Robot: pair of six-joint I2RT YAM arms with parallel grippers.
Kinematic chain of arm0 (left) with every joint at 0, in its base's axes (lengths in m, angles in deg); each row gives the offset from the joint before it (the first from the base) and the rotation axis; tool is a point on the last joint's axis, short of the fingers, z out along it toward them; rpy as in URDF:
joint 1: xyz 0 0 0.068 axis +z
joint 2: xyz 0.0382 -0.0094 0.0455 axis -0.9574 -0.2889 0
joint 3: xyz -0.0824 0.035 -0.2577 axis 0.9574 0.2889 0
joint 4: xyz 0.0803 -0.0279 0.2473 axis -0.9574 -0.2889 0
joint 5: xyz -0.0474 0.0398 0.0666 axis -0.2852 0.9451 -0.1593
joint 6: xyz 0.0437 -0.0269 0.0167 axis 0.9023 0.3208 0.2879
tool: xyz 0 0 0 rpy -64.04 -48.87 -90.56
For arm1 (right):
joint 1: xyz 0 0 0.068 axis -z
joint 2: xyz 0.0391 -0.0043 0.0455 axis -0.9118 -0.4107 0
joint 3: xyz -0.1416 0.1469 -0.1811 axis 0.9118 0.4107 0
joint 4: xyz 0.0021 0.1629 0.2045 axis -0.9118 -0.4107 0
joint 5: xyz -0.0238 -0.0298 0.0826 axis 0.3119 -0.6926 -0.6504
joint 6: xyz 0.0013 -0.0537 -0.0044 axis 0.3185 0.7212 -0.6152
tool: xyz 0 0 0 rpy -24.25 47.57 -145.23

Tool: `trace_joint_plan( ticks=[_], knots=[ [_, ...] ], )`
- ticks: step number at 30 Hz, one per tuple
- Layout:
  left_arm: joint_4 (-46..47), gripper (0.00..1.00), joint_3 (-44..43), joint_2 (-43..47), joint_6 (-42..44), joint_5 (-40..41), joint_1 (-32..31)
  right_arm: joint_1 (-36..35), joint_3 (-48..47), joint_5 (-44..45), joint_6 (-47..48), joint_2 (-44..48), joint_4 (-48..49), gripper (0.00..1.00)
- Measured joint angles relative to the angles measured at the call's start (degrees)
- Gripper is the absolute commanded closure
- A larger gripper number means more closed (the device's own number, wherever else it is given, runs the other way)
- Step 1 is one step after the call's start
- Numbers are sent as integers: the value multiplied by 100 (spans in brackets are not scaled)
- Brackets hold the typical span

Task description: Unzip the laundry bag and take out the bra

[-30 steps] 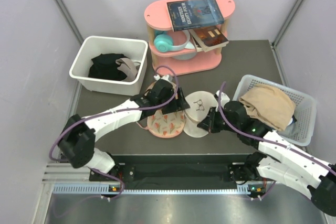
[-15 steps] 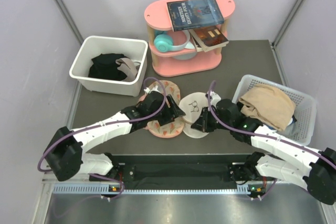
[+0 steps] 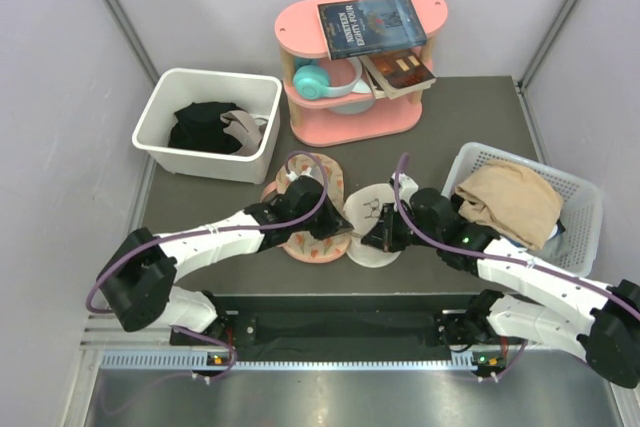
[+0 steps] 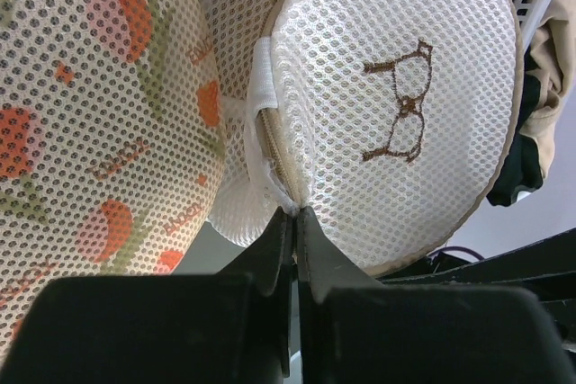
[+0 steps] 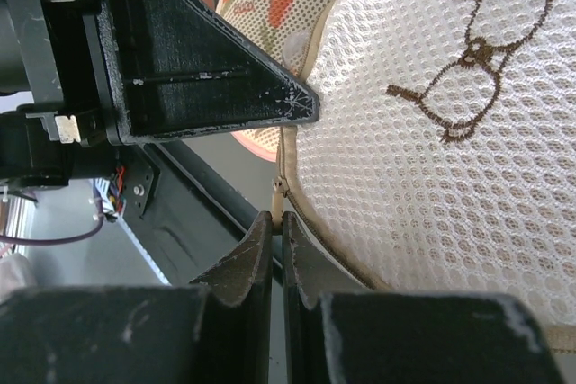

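Bag (image 3: 375, 225) mid-table, tilted, touching floral piece (image 3: 312, 235) | left gripper (image 4: 293, 215) fingers pinching rim tab | right gripper (image 5: 277, 218) fingers nipping zip pull | bra unseen, judged inside | advice: anchor tab, draw pull along rim, keep mesh taut.

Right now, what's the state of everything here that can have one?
laundry bag: zip closed where visible.
left gripper: shut on the laundry bag's rim by the zip end.
right gripper: shut on the laundry bag's zip pull.
white bin: holds black clothes.
basket: holds a beige garment.
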Motion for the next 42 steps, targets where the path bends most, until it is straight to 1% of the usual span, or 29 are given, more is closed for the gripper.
trace_joint_plan(
  ticks=[8,19,27,30,37,42],
  knots=[
    [33,100,0,4,2,20,0,-2,0,81,-17,26,-160,100],
    [15,100,90,402,96,219,70,37,0,732,22,756,-909,100],
    [-74,100,94,481,387,413,105,57,-85,1104,98,931,-1405,100],
    [-190,100,-181,254,632,376,109,59,-175,1233,129,990,-1628,100],
    [-227,100,-1539,-872,1377,-103,151,85,-597,1550,280,1215,-2153,100],
    [-92,100,-2087,-1263,1829,-435,175,90,-702,1596,306,1322,-2243,100]
  ],
)
